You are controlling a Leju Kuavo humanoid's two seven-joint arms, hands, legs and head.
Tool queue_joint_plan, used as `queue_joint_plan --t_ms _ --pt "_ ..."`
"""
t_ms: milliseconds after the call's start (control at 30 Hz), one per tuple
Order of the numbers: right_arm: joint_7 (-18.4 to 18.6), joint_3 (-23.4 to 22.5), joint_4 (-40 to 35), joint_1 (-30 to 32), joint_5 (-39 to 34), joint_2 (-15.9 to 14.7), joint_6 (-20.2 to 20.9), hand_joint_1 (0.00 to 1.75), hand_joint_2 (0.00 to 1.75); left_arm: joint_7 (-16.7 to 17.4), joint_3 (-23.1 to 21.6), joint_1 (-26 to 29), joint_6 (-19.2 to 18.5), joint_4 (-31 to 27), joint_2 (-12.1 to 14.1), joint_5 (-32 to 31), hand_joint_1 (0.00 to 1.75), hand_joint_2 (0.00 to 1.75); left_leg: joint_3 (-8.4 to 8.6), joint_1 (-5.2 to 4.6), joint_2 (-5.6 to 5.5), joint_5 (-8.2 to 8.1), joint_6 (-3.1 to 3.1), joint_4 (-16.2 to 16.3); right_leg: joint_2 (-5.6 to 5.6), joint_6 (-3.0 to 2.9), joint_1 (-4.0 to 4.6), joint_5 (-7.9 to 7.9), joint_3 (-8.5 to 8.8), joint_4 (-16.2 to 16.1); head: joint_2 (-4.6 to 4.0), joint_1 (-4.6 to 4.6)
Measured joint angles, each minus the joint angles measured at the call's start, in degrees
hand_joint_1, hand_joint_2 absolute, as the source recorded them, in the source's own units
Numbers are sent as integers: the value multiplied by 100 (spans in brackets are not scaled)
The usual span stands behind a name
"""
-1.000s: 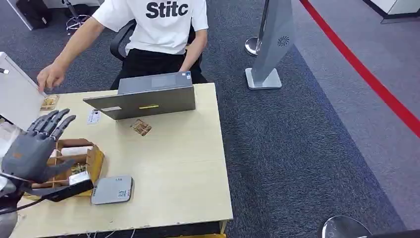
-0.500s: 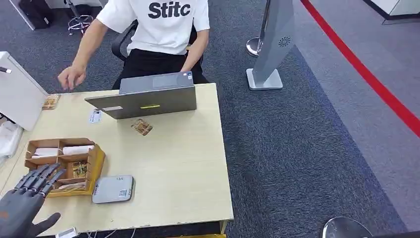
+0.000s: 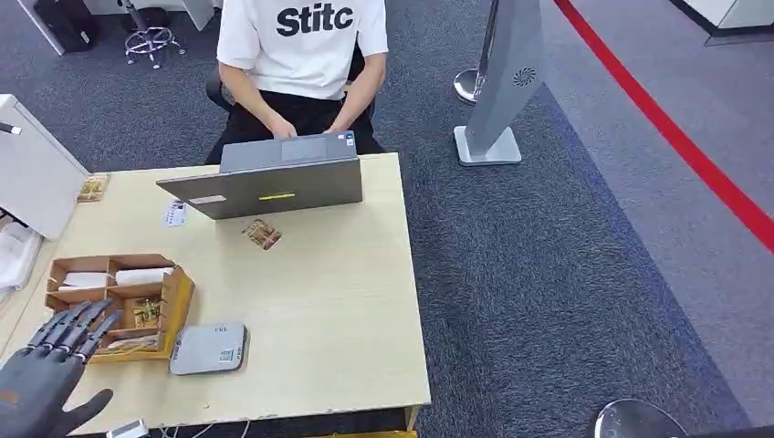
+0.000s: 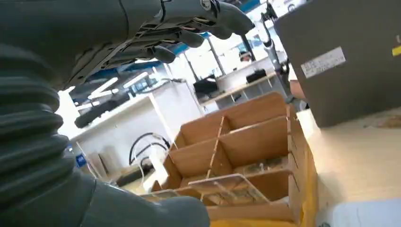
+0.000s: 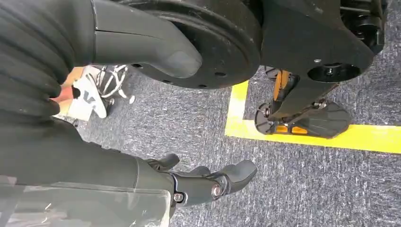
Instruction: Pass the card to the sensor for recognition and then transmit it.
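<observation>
Head view: the left hand (image 3: 41,388) hovers empty, fingers spread, beside the brown cardboard divider box (image 3: 173,301), near the flat grey sensor pad (image 3: 208,348); left wrist view: a clear plastic card (image 4: 227,187), probably, lies in that box, ungrasped; right wrist view: right hand (image 5: 208,182) hangs open, empty.

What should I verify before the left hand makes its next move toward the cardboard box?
1. Left hand free: ok, its fingers are spread and hold nothing.
2. Cardboard box close to the hand: ok, it stands just in front of the fingers.
3. Card ready to grip in the box: cannot tell, the contents are too small to make out.
4. Sensor unobstructed: ok, it lies flat beside the box with nothing on it.
5. Person out of the way: ok, both arms are at the laptop.
6. Right hand out of the way: ok, it hangs over the floor, holding nothing.
</observation>
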Motion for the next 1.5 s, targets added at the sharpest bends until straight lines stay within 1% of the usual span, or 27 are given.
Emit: queue_joint_plan --t_ms 67,167,333,433,567,667,833,933,1233,1500 --pt "9 0 0 -2 44 0 -13 0 175 189 -28 -47 237 46 -89 -374 0 175 0 0 -1 0 0 0 -2 0 0 0 0 0 0 0" --pt "22 0 0 -5 48 0 -17 0 175 251 -63 -123 358 133 -190 -495 0 175 0 0 -2 0 0 1 -3 0 0 1 1 0 0 0" --pt "22 0 0 -5 48 0 -17 0 175 264 -90 -181 373 208 -286 -517 0 175 2 1 -2 0 0 1 -2 -1 0 1 1 0 0 -2" --pt "22 0 0 -4 63 0 -17 0 175 240 -92 -210 445 275 -362 -375 0 175 1 0 -2 0 0 1 -2 -1 0 0 1 0 0 -2" --pt "20 2 -2 -8 83 0 -7 0 175 181 -92 -315 552 627 -548 -336 0 175 1 0 -2 0 0 0 -2 -1 0 1 1 0 0 0" --pt "22 0 -2 -7 140 0 -2 0 175 179 -92 -357 552 921 -667 -329 0 175 1 0 -2 0 0 1 -2 -1 0 1 1 0 0 -2" --pt "59 0 -2 -10 151 0 -4 0 175 174 -92 -362 550 1231 -802 -327 0 175 1 0 -2 0 0 1 -2 -1 0 1 1 0 0 0" --pt "66 2 -2 -10 149 0 -4 0 175 174 -92 -369 531 1329 -861 -307 0 175 1 0 -2 0 0 1 -2 -1 0 0 1 0 0 -2" --pt "70 0 0 -9 149 0 2 0 175 172 -81 -384 491 1414 -929 -290 0 175 1 1 -2 0 0 1 -2 -1 0 1 1 0 0 0" --pt "50 0 0 -9 151 0 15 0 175 192 -11 -394 601 1438 -992 -375 0 175 1 1 -2 0 0 1 -2 -1 0 1 1 1 0 0"
